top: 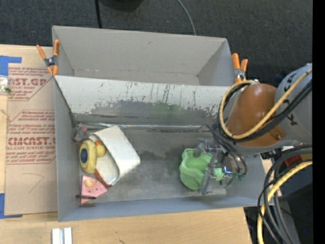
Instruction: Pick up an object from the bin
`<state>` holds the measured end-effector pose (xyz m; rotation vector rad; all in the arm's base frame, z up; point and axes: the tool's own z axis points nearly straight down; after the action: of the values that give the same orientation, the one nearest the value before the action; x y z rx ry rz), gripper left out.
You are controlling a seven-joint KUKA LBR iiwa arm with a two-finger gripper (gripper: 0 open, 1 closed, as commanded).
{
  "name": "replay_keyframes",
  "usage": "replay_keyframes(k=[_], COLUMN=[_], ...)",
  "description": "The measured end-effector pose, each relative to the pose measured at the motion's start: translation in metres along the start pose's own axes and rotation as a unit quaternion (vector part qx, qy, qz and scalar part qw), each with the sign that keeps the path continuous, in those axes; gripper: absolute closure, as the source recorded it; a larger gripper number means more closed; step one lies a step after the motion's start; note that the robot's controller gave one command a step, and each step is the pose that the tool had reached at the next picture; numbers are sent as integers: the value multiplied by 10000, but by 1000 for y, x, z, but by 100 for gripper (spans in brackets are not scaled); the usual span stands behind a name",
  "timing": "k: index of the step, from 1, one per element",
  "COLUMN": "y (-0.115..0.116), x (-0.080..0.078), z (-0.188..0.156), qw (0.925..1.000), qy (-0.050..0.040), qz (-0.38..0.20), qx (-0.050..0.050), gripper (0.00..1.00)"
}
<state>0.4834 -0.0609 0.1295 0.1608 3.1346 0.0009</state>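
A green thing [192,169] is lying in the bin [152,85], at the view's lower right. The gripper [216,169] is at the thing's right edge; whether it is clamped cannot be told. The thing is being judged light and somewhat soft, best taken by that edge.

cam: 1 view | above bin [142,60], tilted from 1 side | close range | arm [254,116] at frame right

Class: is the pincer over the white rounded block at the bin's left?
No, the pincer is at the green lumpy object in the right of the grey bin.
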Motion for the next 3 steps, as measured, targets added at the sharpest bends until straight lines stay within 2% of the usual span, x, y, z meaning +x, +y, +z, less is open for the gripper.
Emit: replay_keyframes(k=[1, 2, 3], y=[2, 41, 41], x=[2, -72, -72], z=[40, 56, 56], qw=[9944, 9954, 9954], qy=[23, -55, -55], qz=[1060, 956, 956], qx=[-4, 0, 1], gripper=[0, 100, 100])
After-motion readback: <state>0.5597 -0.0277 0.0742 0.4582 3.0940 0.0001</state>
